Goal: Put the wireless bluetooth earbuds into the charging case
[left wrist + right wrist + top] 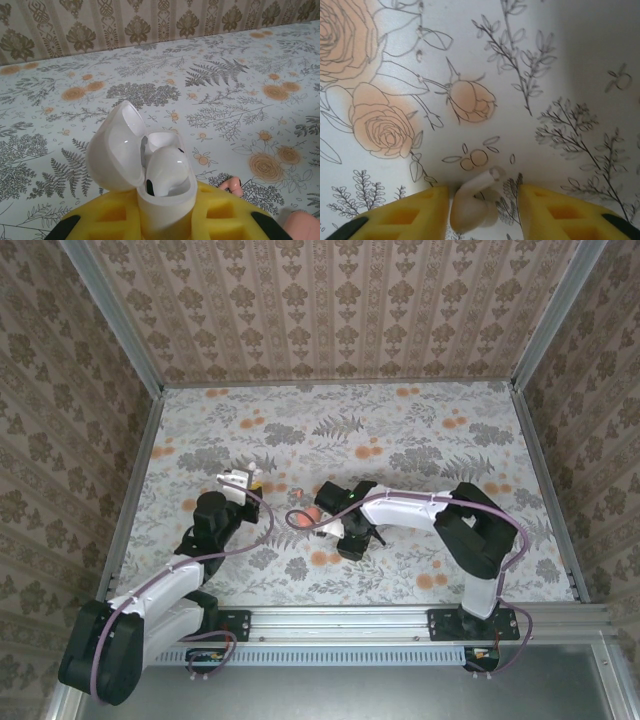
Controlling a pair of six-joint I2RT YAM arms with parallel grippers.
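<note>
- My right gripper (485, 202) is down at the table (420, 440) with its yellow fingers (420, 212) standing apart, one on each side of the loose earbud (470, 207). Nothing is clamped.
- That bud lies on its side, nearly against one pad with a clear gap to the other. Its stem points away from the wrist.
- I read the straddle as a pinch line-up. Closing from here would catch the bulb end and leave the stem free to go down into a socket.
- My left gripper (165, 222) is closed tight on the base of the charging case (165, 205). It holds the case upright with the lid (112, 155) tipped back, so the sockets face up for a drop from above.
- The seated earbud (167, 172) already rests in the case. The slot beside it looks free, though I cannot see down into it.
- In the top view the case is left of centre and the right gripper works near it, to its right, so the carry should be short.
- A pinkish blob (231, 186) lies on the table beside the case. I cannot tell what it is.
</note>
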